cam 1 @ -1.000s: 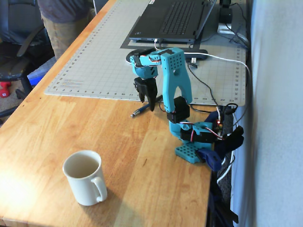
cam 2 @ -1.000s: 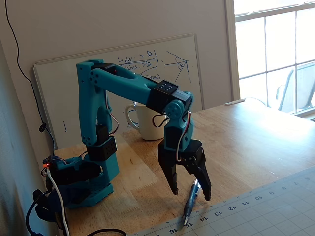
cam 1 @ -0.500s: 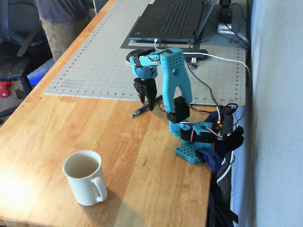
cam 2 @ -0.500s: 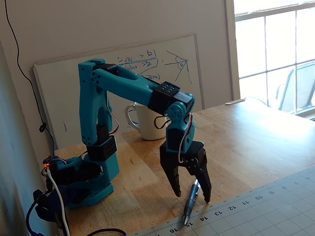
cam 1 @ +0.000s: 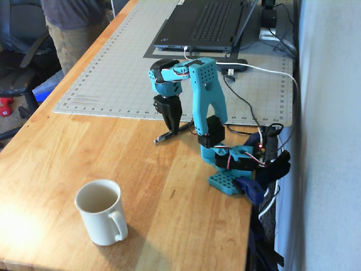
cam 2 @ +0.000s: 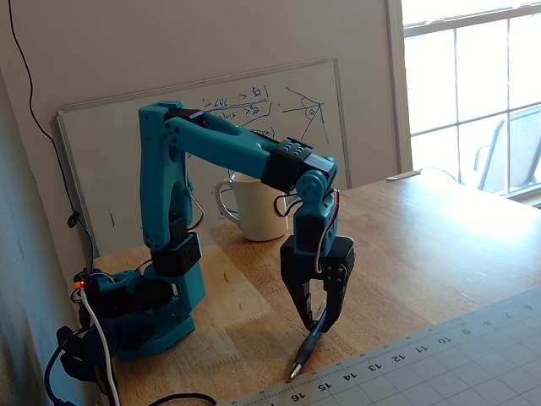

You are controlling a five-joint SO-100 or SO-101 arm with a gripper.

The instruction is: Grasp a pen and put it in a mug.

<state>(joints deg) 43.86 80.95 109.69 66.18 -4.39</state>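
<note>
Fixed views: end effector (cam 2: pixel 317 320) pinched on pen (cam 2: pixel 306 350), near cutting mat (cam 1: pixel 113 68) edge.
Jaws nearly shut around pen's upper end; silvery tip touches table (cam 1: pixel 84 152), pen tilted. Mug (cam 1: pixel 101 212) stands well apart, upright. Judgement: confirm firm grip before lifting, lift straight, keep pen hanging vertical for the drop.

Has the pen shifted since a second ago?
Yes. The pen has slid left along the cutting mat's ruler edge and sits between the closing tool's fingers.
</note>
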